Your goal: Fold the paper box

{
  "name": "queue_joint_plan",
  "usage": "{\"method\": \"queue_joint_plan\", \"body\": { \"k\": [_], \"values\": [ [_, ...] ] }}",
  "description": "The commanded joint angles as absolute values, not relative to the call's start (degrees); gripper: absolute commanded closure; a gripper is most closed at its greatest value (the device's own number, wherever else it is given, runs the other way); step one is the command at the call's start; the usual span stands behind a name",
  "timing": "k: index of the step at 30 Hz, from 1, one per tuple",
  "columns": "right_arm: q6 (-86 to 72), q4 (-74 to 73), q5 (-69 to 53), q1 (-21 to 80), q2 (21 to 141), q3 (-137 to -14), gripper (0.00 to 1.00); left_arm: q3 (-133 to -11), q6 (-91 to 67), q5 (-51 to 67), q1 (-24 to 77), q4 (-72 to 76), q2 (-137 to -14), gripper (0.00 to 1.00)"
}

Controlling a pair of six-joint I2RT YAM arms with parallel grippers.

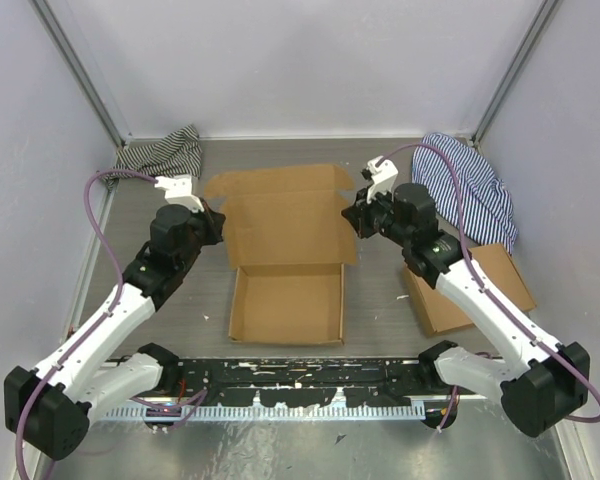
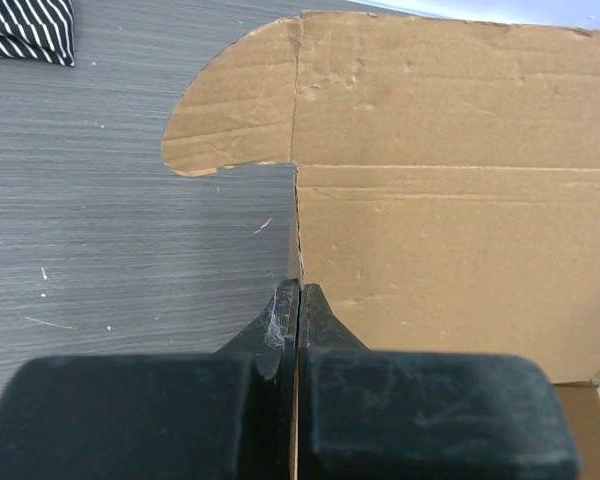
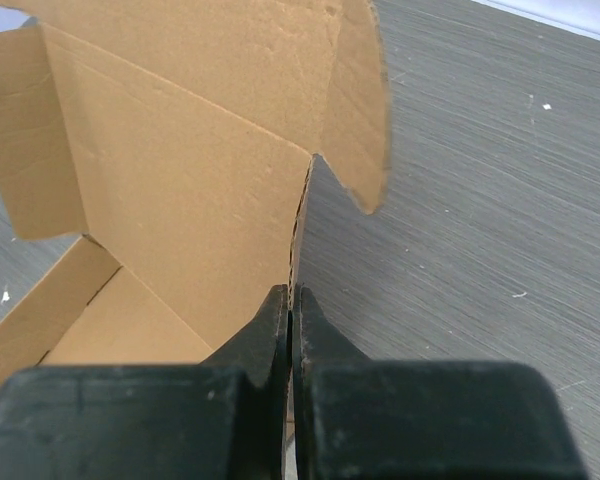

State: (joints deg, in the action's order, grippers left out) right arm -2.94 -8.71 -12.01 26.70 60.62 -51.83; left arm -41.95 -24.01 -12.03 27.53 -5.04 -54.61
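Note:
The brown paper box (image 1: 285,255) sits mid-table, its shallow tray (image 1: 285,303) formed at the near side and its lid panel (image 1: 288,227) raised behind it, with rounded ear flaps at both far corners. My left gripper (image 1: 216,226) is shut on the lid's left edge (image 2: 297,250); the cardboard edge runs between the closed fingers (image 2: 280,320). On the opposite side my right gripper (image 1: 357,220) is shut on the lid's right edge (image 3: 298,240), the cardboard pinched between its fingers (image 3: 315,320). The right ear flap (image 3: 365,110) bends back.
A striped black-and-white cloth (image 1: 163,152) lies at the back left, a blue-striped cloth (image 1: 470,185) at the back right. A stack of flat brown cardboard (image 1: 470,290) lies under the right arm. A black rail (image 1: 290,380) runs along the near edge.

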Motion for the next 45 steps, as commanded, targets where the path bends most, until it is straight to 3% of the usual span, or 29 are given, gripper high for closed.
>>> {"method": "queue_joint_plan", "body": {
  "k": [1, 9, 15, 23, 37, 45],
  "values": [
    [-2.8, -5.7, -6.1, 27.7, 62.8, -55.8, 0.98, -44.2, -23.3, -9.6, 27.8, -3.9, -53.7, 1.0],
    [-1.4, 4.5, -0.6, 27.7, 66.2, -54.0, 0.98, -45.7, -20.6, -12.0, 27.8, -2.2, -52.5, 1.0],
    [-2.5, 21.4, 0.4, 27.7, 64.8, -45.7, 0.98, -47.5, -18.8, -11.5, 28.1, 0.1, -54.4, 1.0],
    [-5.4, 31.9, 8.0, 30.8, 64.4, -37.1, 0.97, -45.9, -18.2, -11.7, 30.4, 1.7, -54.7, 1.0],
    [-1.5, 31.8, 28.6, 43.2, 57.9, -32.5, 0.96, -41.7, -19.7, -13.0, 33.5, -2.7, -47.6, 1.0],
    [-0.1, 41.1, 33.4, 47.0, 55.4, -24.1, 0.94, -37.4, -22.5, -12.7, 34.6, -3.3, -44.6, 1.0]
  ]
}}
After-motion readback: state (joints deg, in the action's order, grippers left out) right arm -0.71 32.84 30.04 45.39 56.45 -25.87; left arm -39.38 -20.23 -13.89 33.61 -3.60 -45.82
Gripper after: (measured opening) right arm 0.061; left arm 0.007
